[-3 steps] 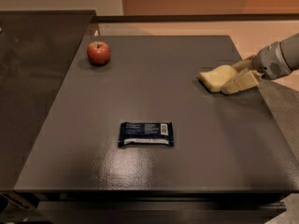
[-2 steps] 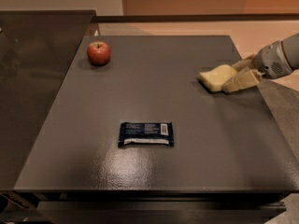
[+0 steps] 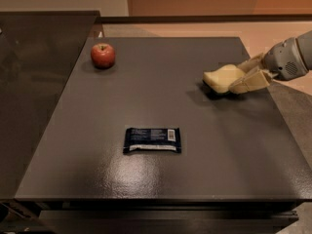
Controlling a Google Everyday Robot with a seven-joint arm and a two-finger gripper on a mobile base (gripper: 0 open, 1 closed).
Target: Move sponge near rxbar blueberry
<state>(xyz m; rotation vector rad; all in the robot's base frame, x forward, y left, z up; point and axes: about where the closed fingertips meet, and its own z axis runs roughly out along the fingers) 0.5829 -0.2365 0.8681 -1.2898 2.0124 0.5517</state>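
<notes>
**Sponge held by the gripper at 2 o'clock**

Your gripper (image 3: pixel 236 78) reaches in from the right edge of the dark table (image 3: pixel 161 179), and you find it at about 2 o'clock from the table's centre. Its two pale fingers (image 3: pixel 249 82) are closed partway, one on each side of the sponge (image 3: pixel 222 77), and they press on its right end. The sponge is pale yellow, and its left end sticks out free toward 9 o'clock. A dark shadow lies just under it; whether it touches the surface, you cannot tell from this view. The rxbar blueberry (image 3: pixel 152 139) lies flat at about 7 o'clock from the centre, well apart from the sponge, with its long side parallel to the front edge. A red apple (image 3: pixel 103 55) stands at about 10 o'clock, near the far left corner, apart from both.
</notes>
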